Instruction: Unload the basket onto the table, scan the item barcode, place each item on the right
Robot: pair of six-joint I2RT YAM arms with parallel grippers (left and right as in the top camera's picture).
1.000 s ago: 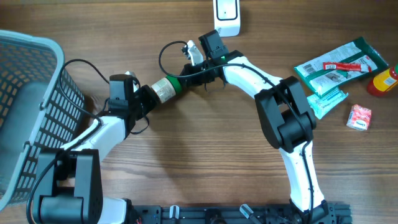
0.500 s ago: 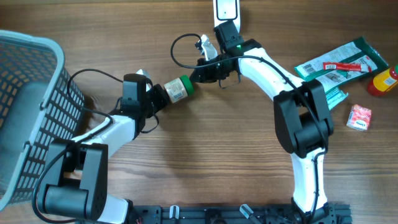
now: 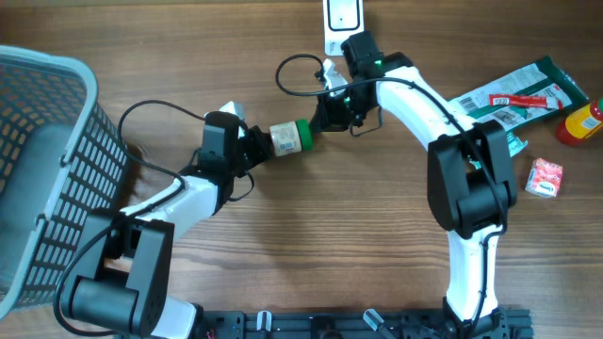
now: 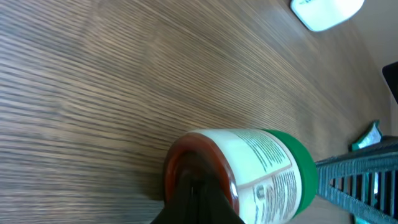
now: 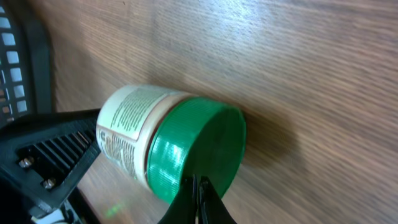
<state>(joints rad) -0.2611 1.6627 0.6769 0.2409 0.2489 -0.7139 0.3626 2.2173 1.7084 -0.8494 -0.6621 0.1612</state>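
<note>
The left claw (image 3: 256, 146) is staying clenched, its tips together and pressing on the reddish base of the jar (image 3: 287, 138), while the right claw (image 3: 323, 121) is likewise clenched and touching the rim of the green lid (image 3: 303, 135), so the jar is lying on its side, trapped end to end between the two and not grasped around its body. Over the last second the whole pairing has been moving toward 3 o'clock over the bench (image 3: 283, 254): the jar has been travelling away from the basket (image 3: 57, 104) at 9 o'clock and is now sitting just above the middle of the view, noticeably closer to the white scanner (image 3: 342, 19) at 12 o'clock, though still apart from it. The right arm has been folding back toward the scanner as the left arm is reaching out after it. From the left wrist the jar's label (image 4: 267, 162) is showing small print facing upward; whether the barcode is among it is too fine to tell. That drift suggests the item is being carried into the scanner's range, so the task looks partway along, with setting the jar down and letting go of it probably coming next. With only end pressure holding it, the jar could be rolling free if either claw eases off. The packets (image 3: 509, 99) at 2 o'clock are lying untouched.
</note>
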